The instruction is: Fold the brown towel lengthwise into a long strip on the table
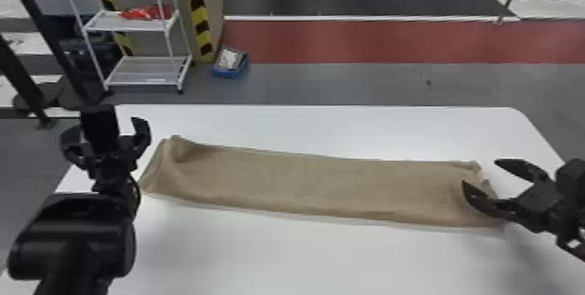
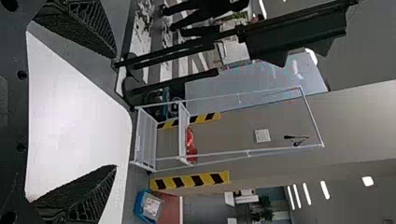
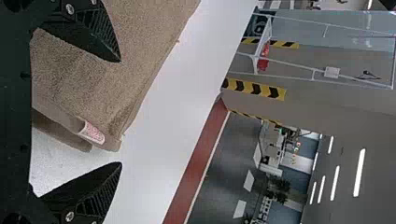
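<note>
The left black two-finger gripper [image 1: 105,129] is positioned near the left end of the brown fabric towel [image 1: 304,181], fingers apart. The towel lies as a long strip across the smooth white table [image 1: 304,259]. The right black two-finger gripper [image 1: 479,171] is at the towel's right end, fingers apart.

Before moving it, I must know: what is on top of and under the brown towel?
The table supports the brown towel; whatever else its cloth covers cannot be seen. No object lies on top; in view, one finger of the right tool overlaps its right end.
</note>
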You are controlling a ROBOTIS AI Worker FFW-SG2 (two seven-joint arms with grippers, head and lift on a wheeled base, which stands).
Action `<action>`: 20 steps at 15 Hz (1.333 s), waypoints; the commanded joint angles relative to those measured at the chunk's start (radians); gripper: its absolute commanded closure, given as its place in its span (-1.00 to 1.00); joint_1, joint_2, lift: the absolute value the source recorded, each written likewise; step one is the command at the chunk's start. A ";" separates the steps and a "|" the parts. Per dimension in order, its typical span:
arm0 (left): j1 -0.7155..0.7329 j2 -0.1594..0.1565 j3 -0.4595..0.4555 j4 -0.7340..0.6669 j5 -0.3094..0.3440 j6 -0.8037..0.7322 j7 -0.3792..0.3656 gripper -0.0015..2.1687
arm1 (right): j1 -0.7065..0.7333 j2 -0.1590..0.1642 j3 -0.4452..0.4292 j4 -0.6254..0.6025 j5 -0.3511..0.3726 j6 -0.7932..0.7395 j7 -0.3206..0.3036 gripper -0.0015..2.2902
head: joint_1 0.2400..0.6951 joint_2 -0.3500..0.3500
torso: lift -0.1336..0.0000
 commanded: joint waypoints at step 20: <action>0.116 0.040 0.143 0.012 0.066 0.051 -0.726 -0.52 | 0.039 0.002 -0.013 -0.004 0.006 0.046 0.005 -0.75 | 1.00 -0.14 | -0.75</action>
